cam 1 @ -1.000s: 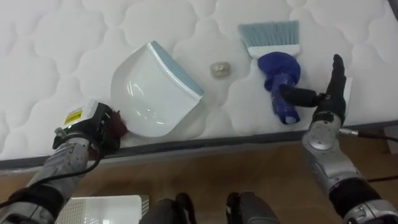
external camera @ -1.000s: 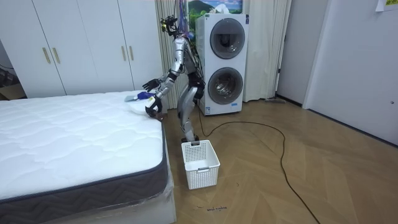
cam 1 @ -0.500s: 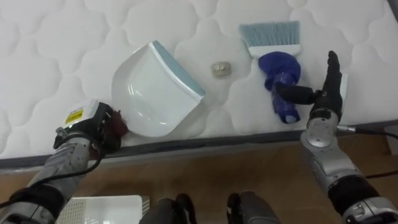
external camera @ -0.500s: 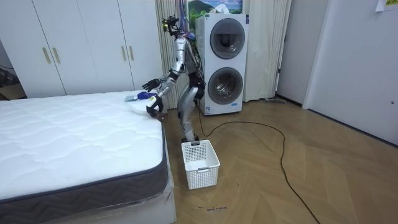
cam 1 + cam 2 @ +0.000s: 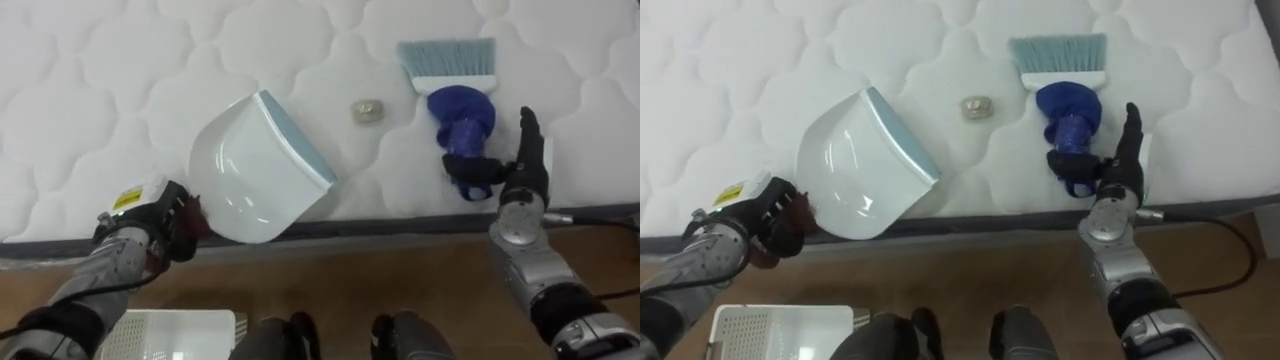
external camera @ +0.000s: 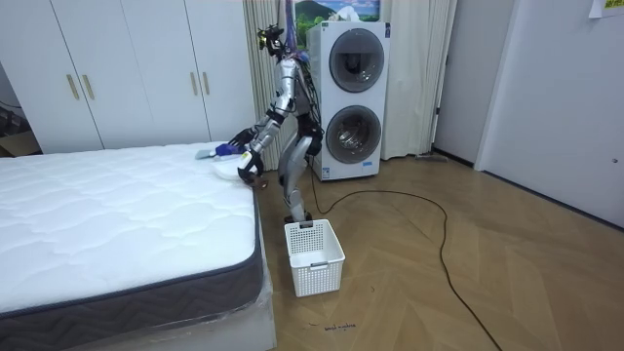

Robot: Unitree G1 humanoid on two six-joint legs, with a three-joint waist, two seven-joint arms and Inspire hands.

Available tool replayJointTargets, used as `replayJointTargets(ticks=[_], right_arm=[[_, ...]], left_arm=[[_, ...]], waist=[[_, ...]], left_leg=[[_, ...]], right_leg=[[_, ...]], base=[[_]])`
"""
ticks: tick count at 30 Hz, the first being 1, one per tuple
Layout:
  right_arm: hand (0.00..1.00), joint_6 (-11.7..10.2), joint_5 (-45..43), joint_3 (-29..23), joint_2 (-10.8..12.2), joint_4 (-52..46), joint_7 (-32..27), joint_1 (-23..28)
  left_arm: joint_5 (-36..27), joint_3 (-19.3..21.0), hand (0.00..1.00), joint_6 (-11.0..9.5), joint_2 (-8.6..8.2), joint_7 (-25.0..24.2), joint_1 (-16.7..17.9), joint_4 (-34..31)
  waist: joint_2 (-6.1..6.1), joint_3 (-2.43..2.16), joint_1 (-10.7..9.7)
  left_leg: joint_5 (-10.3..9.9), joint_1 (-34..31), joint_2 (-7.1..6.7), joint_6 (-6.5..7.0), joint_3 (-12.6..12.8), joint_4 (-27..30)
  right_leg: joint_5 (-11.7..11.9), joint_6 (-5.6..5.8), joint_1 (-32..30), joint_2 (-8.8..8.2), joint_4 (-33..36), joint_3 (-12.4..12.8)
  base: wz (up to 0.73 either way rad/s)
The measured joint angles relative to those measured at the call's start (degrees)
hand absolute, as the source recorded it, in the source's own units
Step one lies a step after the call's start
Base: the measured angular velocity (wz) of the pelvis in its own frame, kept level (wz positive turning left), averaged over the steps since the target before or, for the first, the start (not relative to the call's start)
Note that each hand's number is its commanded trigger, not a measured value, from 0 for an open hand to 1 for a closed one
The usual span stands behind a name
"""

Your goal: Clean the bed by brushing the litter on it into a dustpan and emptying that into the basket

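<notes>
A white dustpan (image 5: pixel 258 170) with a pale blue lip lies on the white quilted mattress (image 5: pixel 100 90) near its front edge. My left hand (image 5: pixel 160 225) is shut on its dark handle at the bed's edge. A small beige scrap (image 5: pixel 368 110) lies between the dustpan and a blue hand brush (image 5: pixel 458 110) with pale blue bristles. My right hand (image 5: pixel 522 172) stands just right of the brush's handle, open, fingers straight up and thumb against the handle's end. In the room view I stand bent over the bed's (image 6: pixel 117 214) far corner.
A white slatted basket (image 5: pixel 170 335) stands on the wooden floor below my left arm, also seen beside the bed (image 6: pixel 314 255). Two stacked washing machines (image 6: pixel 351 97) and white wardrobes (image 6: pixel 127 68) line the wall behind me. A dark band (image 5: pixel 400 228) edges the mattress.
My right hand has come lower and closer, its thumb now at the brush handle's end. My left hand has drawn the dustpan slightly back toward the bed's edge. The view shifted a little.
</notes>
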Motion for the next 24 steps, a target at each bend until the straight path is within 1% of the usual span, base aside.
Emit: replayJointTargets(ticks=[6,10,14,17,19,24], right_arm=[[0.0,-0.02,-0.4,0.0,-0.19,1.22,2.21,-0.11],[0.0,-0.01,-0.6,0.23,-0.27,2.8,2.19,-1.71],[0.0,-0.01,-0.64,1.11,-0.55,2.86,1.98,-1.9],[0.0,0.07,-2.61,1.92,-1.11,3.13,1.82,-1.91],[0.0,0.12,-3.69,3.5,-2.11,3.43,1.37,-1.91],[0.0,0.11,-6.78,5.31,-2.55,5.24,1.13,-2.2]], left_arm=[[-0.03,-0.08,1.0,0.09,-0.01,-0.25,-0.01,0.26],[-0.11,-1.26,1.0,0.23,0.0,-1.05,-0.44,0.18],[-0.08,-1.74,1.0,0.38,0.0,-1.14,-0.72,0.12],[-0.06,-1.85,1.0,0.39,-0.04,-1.25,-0.93,0.14],[-0.06,-2.46,1.0,0.39,-0.05,-0.95,-1.51,0.0],[0.02,-3.89,1.0,0.66,-0.05,-0.72,-2.0,0.15]], waist=[[0.08,0.05,-0.02],[0.8,0.46,0.08],[0.92,0.48,0.41],[0.95,0.47,0.9],[0.95,0.48,1.26],[0.94,0.48,1.45]], left_leg=[[0.0,-0.21,0.03,0.0,-0.1,0.03],[-0.02,-1.13,0.04,0.03,-0.4,0.51],[-0.01,-1.39,0.03,0.05,-0.27,0.54],[0.02,-1.69,-0.11,0.1,-0.15,0.49],[0.14,-2.39,-0.2,0.25,-0.1,0.66],[0.17,-2.46,-0.31,0.29,-0.06,0.74]], right_leg=[[0.03,-0.05,-0.11,-0.08,-0.04,-0.24],[0.01,-0.09,-0.7,-0.23,0.17,-0.65],[-0.01,-0.11,-1.11,-0.29,0.32,-0.58],[-0.02,-0.13,-1.65,-0.35,0.61,-0.27],[-0.06,-0.19,-2.5,-0.55,1.08,-0.31],[-0.07,-0.21,-2.62,-0.65,1.3,-0.22]], base=[[0.01],[0.03],[-0.01],[-0.03],[0.04],[0.0]])
